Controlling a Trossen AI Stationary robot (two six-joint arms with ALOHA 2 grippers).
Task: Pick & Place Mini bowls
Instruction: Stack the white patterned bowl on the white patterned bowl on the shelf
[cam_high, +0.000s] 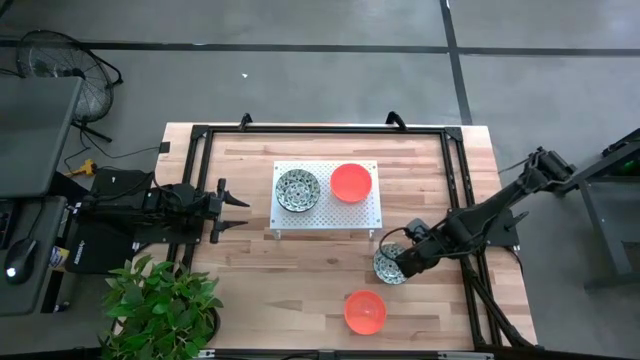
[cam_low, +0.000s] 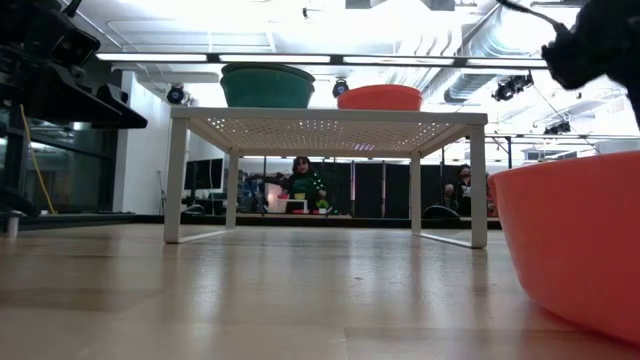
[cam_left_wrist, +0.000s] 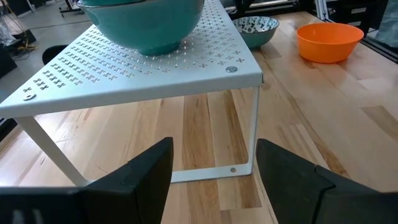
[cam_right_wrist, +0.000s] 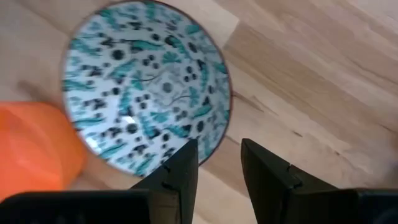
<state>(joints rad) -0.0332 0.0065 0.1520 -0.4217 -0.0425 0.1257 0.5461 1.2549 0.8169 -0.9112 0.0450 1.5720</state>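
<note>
On the wooden counter (cam_high: 300, 270) we see a white perforated platform (cam_high: 326, 222) near the middle, carrying two mini bowls side by side: a speckled bowl (cam_high: 297, 189) toward the left arm and an orange-red bowl (cam_high: 351, 183) toward the right arm, both upright with mouths facing up. Below the platform's right corner sits a second speckled bowl (cam_high: 390, 265), and nearer the counter's front edge a second orange-red bowl (cam_high: 365, 312) stands alone, well apart from the platform. Our right claw (cam_high: 403, 262) is moving above the speckled bowl on the counter; in the right wrist view its fingers (cam_right_wrist: 177, 177) stand a little apart, one over the patterned inside of the bowl (cam_right_wrist: 146, 84) and the other outside, still above the rim, not yet around it or pressing on it. The bowls are round, so we find no long axis to name; this one appears level, mouth upward. Our left claw (cam_high: 235, 209) waits at the counter's left side, fingers spread, pointing toward the platform. A potted plant (cam_high: 160, 305) stands at the front left corner, and a fan (cam_high: 70, 75) sits on the floor beyond the counter.
</note>
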